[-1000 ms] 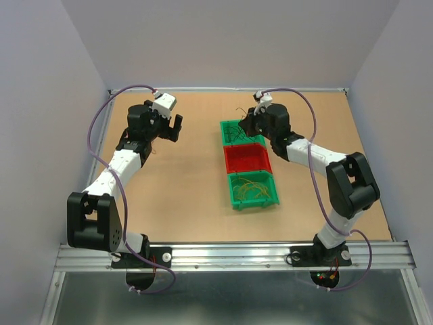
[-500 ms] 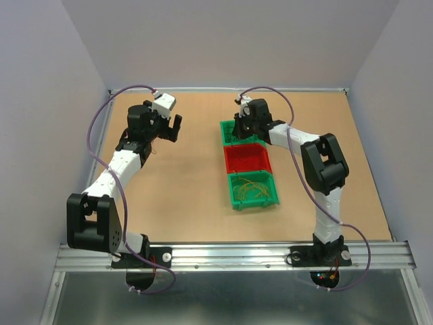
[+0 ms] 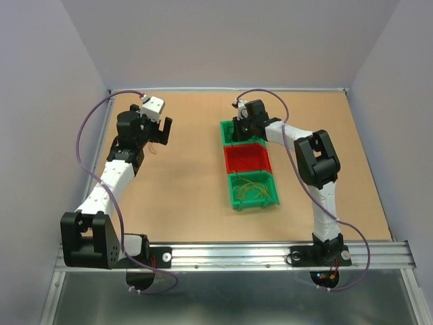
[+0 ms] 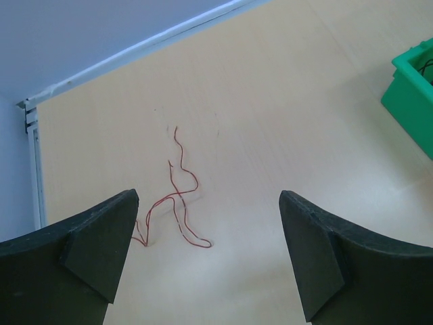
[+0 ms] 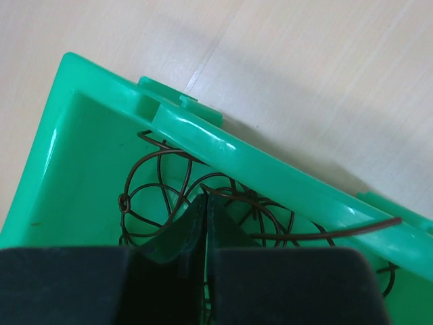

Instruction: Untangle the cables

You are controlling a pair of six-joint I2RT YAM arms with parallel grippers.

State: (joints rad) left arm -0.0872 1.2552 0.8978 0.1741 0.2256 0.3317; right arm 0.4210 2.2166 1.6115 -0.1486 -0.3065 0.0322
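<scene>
Right claw is down inside the far green bin, at one o'clock on the desk. It is pinched tight, and a dark wire comes off its tip, so it looks to be holding that strand. The strand's free end pokes over the rim towards three o'clock, and more dark coils lie right under the fingers. My worry is that on letting go the springy strand could flick out over the rim, or that on lifting the claw could hook a coil and drag the lot out. Left claw hangs wide open and empty over red wires, which lie crossed and flat on the desk at ten o'clock. They are so thin they may slip the fingers or come up together, though nothing stands between claw and wires. Towards six o'clock of the far bin sit a red bin and a green bin of yellow wires
</scene>
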